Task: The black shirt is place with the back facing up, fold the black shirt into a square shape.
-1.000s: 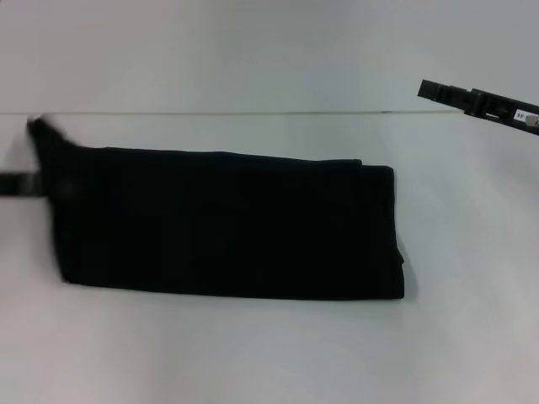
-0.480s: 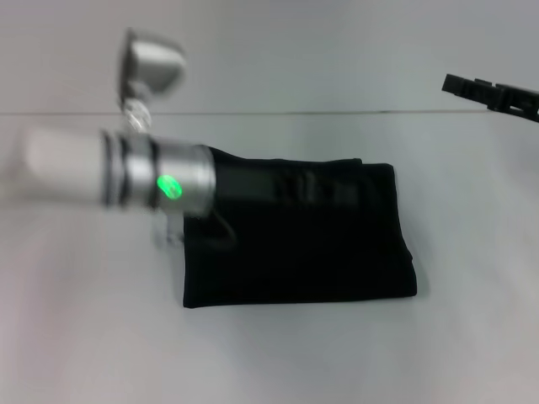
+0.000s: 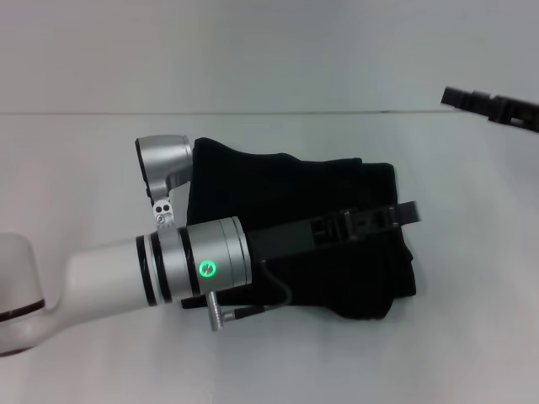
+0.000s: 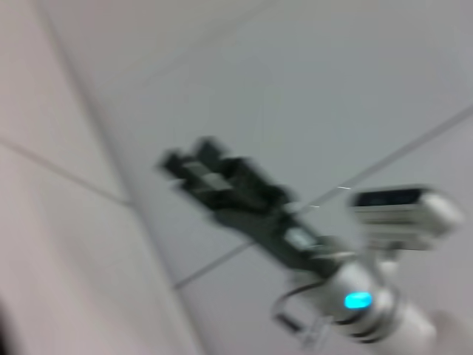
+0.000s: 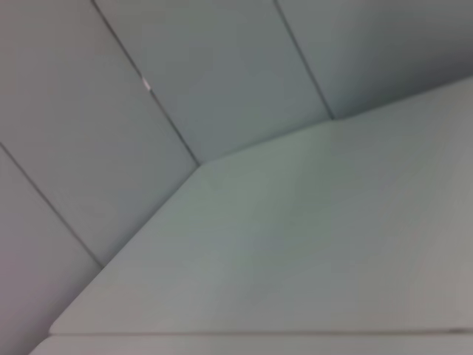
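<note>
Since the frame a second earlier, the black shirt [image 3: 337, 252] had gone from a long strip to a compact, nearly square bundle, because the left arm had swept its left end over to the right. The left gripper [image 3: 402, 214] was lying across the top of the fold, its tip at the shirt's 3 o'clock edge; I couldn't tell if its fingers were spread or closed, black on black, but they weren't pinching any cloth.

Handling-wise, I'd guess it's light, floppy cotton that slumps and creeps once released, so corners or a doubled edge are the places to grab, not the middle. One loose corner was poking up around 10 o'clock.

The right gripper [image 3: 493, 105] was parked well off at 2 o'clock, fingers open, though how wide wasn't readable. On the white table [image 3: 472, 337] nothing else stood in the way.
</note>
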